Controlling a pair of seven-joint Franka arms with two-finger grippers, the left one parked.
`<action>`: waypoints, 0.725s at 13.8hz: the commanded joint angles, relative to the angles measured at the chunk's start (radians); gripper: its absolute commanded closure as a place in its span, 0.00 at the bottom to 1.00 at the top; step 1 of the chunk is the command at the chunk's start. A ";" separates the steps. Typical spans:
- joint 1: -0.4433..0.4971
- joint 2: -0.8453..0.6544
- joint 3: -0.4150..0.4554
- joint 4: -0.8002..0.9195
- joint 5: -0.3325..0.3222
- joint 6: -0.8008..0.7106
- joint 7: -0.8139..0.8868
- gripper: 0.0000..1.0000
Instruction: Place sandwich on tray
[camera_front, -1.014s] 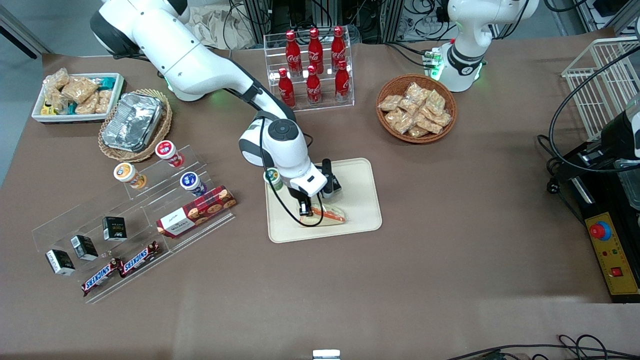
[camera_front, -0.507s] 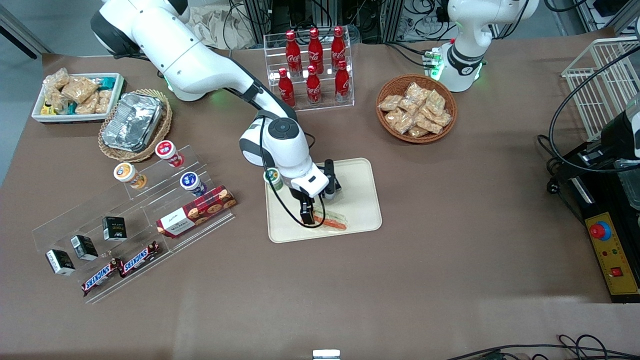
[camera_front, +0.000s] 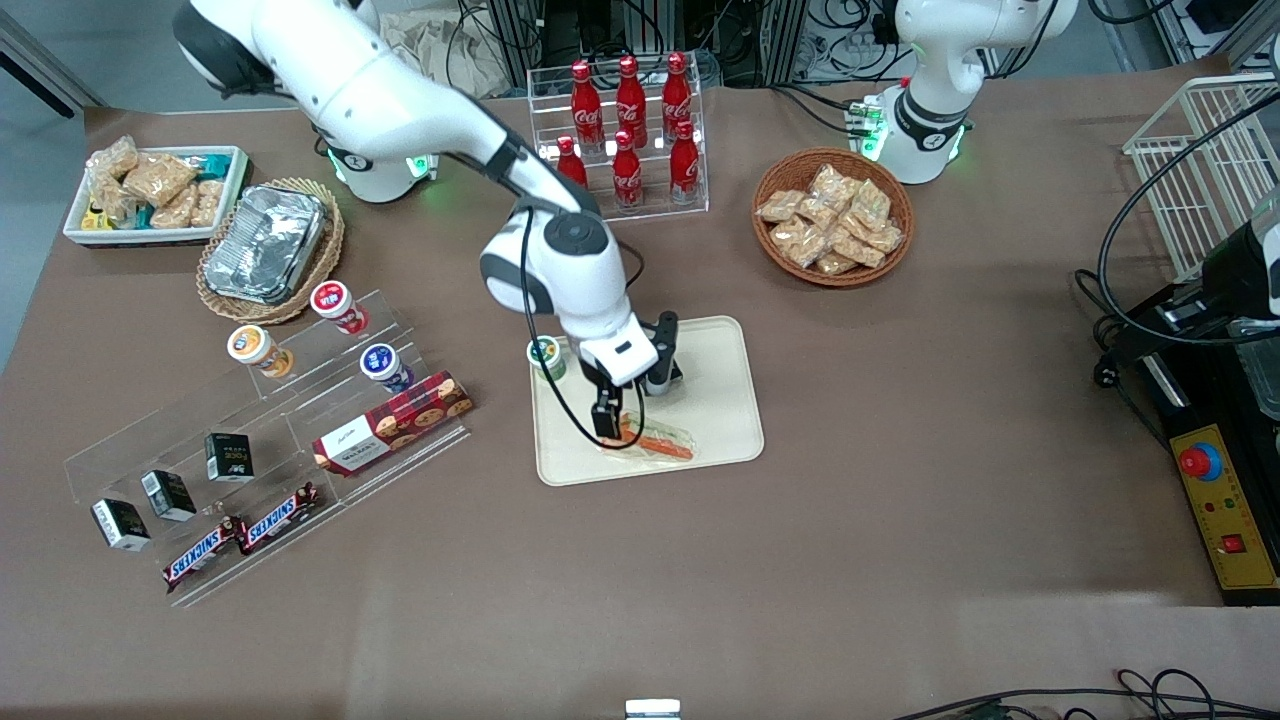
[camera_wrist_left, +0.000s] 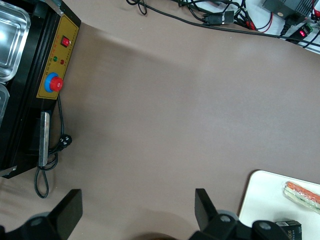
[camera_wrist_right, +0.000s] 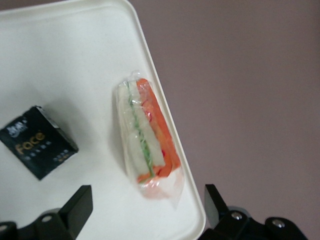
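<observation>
The sandwich (camera_wrist_right: 146, 139) is laid flat on the tray (camera_front: 715, 400), close along the rim at the tray's 6 o'clock edge — released, it seems. The gripper (camera_wrist_right: 145, 212) hovers above it, fingers (camera_wrist_right: 75, 207) spread wide and empty.

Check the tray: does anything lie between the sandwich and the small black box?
Nothing: the right wrist view shows only bare tray between the sandwich and the black box. The tool hovers open above the sandwich.
</observation>
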 joint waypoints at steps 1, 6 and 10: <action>0.002 -0.086 0.011 -0.025 0.036 -0.124 0.112 0.01; -0.184 -0.284 -0.009 -0.022 0.343 -0.428 0.132 0.01; -0.274 -0.466 -0.050 -0.010 0.351 -0.718 0.165 0.01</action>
